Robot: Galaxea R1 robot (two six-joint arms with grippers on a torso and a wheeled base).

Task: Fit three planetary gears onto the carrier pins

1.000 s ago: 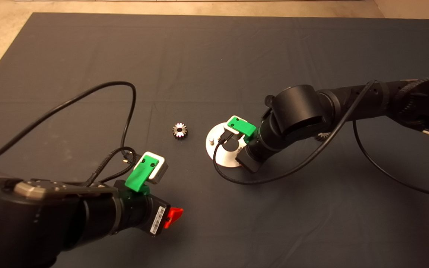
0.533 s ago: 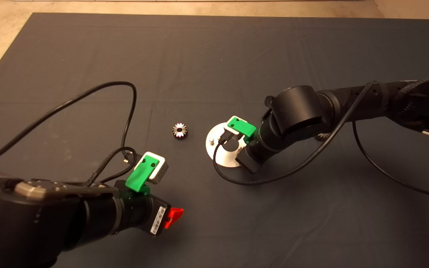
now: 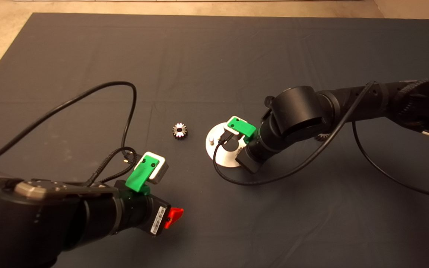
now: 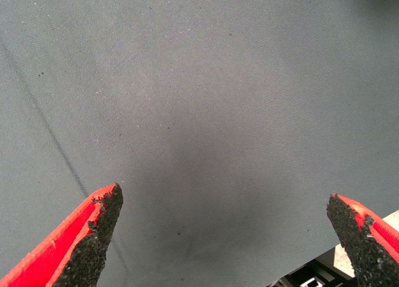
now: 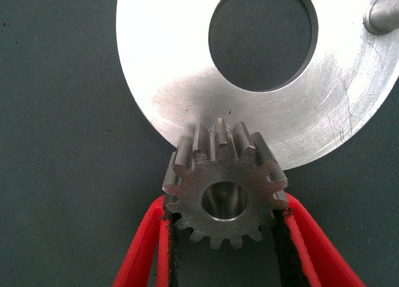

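Right gripper (image 5: pixel 225 228) pinching a planetary gear (image 5: pixel 223 184) by its sides, over the rim of the carrier disc (image 5: pixel 174 68) mid-mat. One pin (image 5: pixel 381 12) visible at the disc edge. Second gear (image 3: pixel 180 131) loose just beside the disc. Left gripper (image 4: pixel 224 237) spread wide near the mat's front edge, holding nothing.

The left pincer (image 4: pixel 224 231) is seen with its 2 red, black-padded fingers (image 4: pixel 93 231) spread wide apart over bare dark mat (image 4: pixel 206 100), with nothing held between them.
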